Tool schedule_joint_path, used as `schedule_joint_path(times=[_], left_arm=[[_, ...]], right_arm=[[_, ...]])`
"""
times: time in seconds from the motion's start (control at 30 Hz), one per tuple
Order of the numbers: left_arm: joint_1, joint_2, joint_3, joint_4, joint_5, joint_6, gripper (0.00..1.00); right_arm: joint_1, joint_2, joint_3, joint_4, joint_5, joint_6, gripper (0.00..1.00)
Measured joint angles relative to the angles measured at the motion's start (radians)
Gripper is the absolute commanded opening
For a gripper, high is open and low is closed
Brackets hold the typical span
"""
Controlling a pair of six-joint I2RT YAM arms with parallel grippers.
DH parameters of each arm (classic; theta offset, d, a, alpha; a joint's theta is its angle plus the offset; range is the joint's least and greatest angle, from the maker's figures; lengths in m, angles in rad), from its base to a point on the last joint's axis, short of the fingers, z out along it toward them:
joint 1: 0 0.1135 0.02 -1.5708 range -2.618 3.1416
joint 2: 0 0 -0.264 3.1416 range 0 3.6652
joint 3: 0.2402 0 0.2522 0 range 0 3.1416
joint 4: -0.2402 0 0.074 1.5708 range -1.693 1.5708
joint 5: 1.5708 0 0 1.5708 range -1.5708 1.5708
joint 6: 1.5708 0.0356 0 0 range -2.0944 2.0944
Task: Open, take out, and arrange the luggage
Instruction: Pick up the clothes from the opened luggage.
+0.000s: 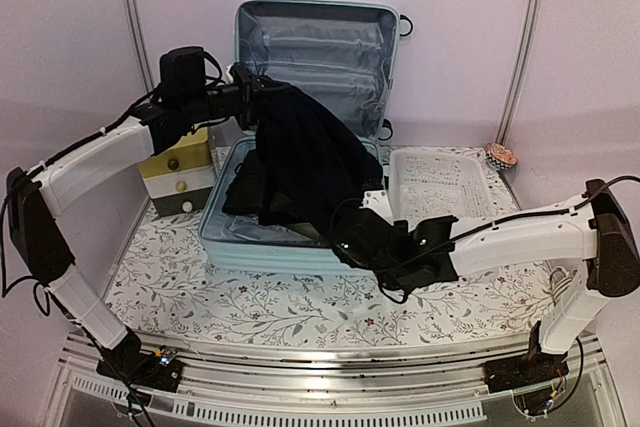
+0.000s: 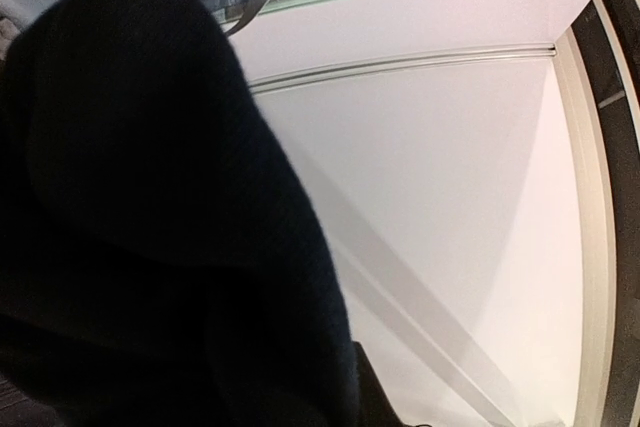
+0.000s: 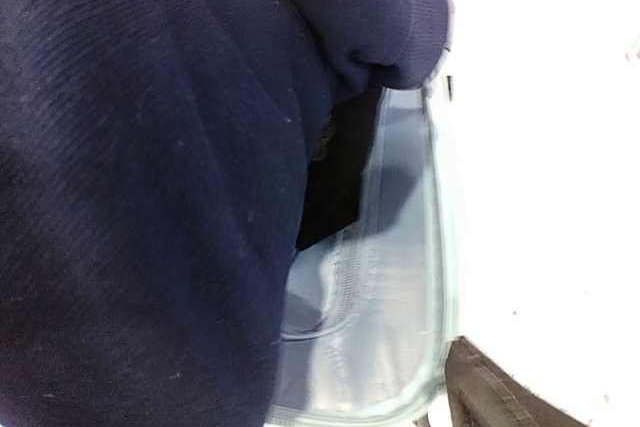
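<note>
The pale mint luggage (image 1: 315,47) lies open, its lid upright at the back and its base (image 1: 215,237) flat on the table. A dark navy garment (image 1: 300,167) hangs from my left gripper (image 1: 245,87), which is shut on its top edge above the base. The cloth drapes down into the base. My right gripper (image 1: 345,239) is at the garment's lower front edge. In the right wrist view the garment (image 3: 150,197) covers the left side, the grey lining (image 3: 380,297) shows beside it, and one finger (image 3: 490,387) stands far to the right. In the left wrist view the garment (image 2: 150,197) hides the jaws.
A white lattice basket (image 1: 440,182) stands right of the suitcase. A small yellow-topped drawer box (image 1: 180,172) sits against its left side. A small patterned object (image 1: 500,155) lies at the back right. The flowered tablecloth (image 1: 250,297) runs along the front, with pale walls close around.
</note>
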Motion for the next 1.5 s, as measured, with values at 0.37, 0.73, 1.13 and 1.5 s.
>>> schedule_joint_path(times=[0.37,0.73,1.13,1.5], left_arm=[[0.019,0.0,0.009,0.003,0.013,0.004,0.0],[0.024,0.229,0.389,-0.042,0.063,-0.004,0.0],[0.046,0.151,0.454,0.007,0.039,0.005,0.0],[0.042,-0.053,0.267,0.056,-0.006,0.023,0.0]], right_arm=[[-0.055,-0.17,-0.048,-0.006,-0.084,-0.122,0.16],[-0.28,-0.285,0.021,0.014,-0.303,-0.346,0.03],[-0.389,-0.337,0.354,-0.192,-0.52,-0.636,0.02],[-0.416,-0.33,0.454,-0.246,-0.651,-0.77,0.02]])
